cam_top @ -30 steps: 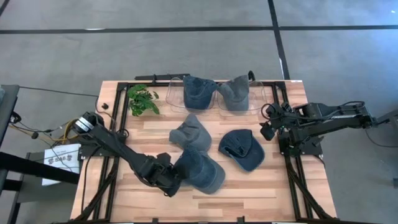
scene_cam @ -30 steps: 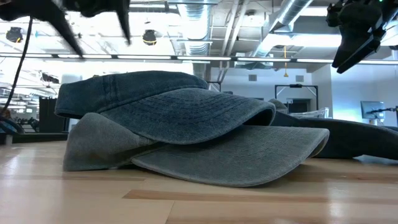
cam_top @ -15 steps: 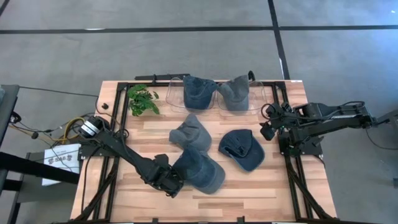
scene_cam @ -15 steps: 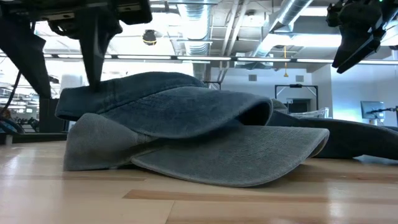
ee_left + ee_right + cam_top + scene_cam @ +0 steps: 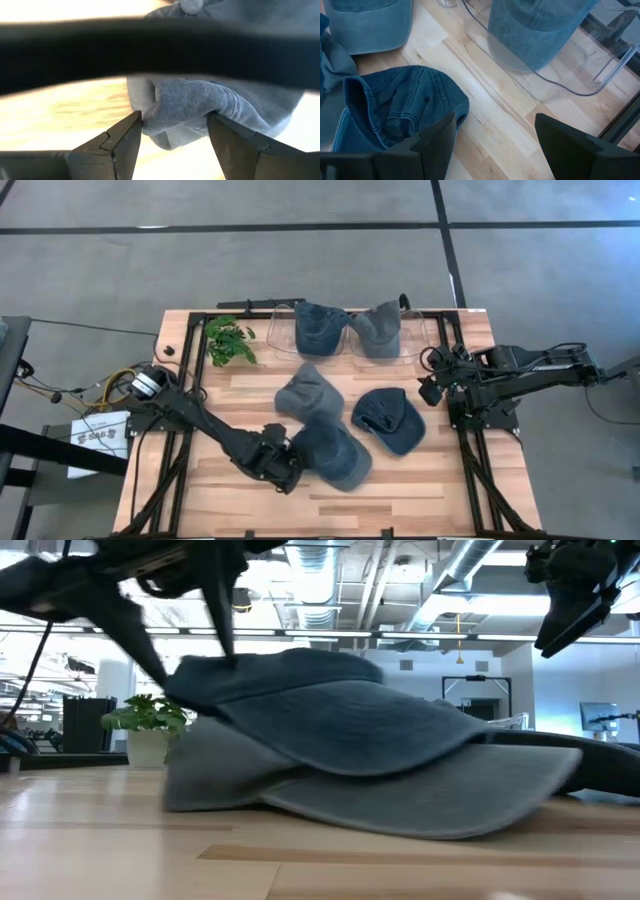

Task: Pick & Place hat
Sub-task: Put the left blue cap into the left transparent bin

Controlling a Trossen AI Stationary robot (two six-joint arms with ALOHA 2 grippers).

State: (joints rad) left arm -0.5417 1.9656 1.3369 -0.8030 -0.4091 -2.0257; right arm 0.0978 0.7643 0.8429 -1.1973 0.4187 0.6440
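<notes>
Six hats [image 5: 333, 452] | paper label [image 5: 98, 435], writing unreadable | plant [image 5: 230, 340]

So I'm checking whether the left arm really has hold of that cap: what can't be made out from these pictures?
- Left end effector, high view: its fingertips sit at the near cap's edge, hidden by the wrist, so contact is unclear.
- Left wrist view: a dark bar blocks the upper picture; cloth sits between the fingers, but whether it is pinched cannot be told.
- Low view: motion blur smears the arm.
</notes>
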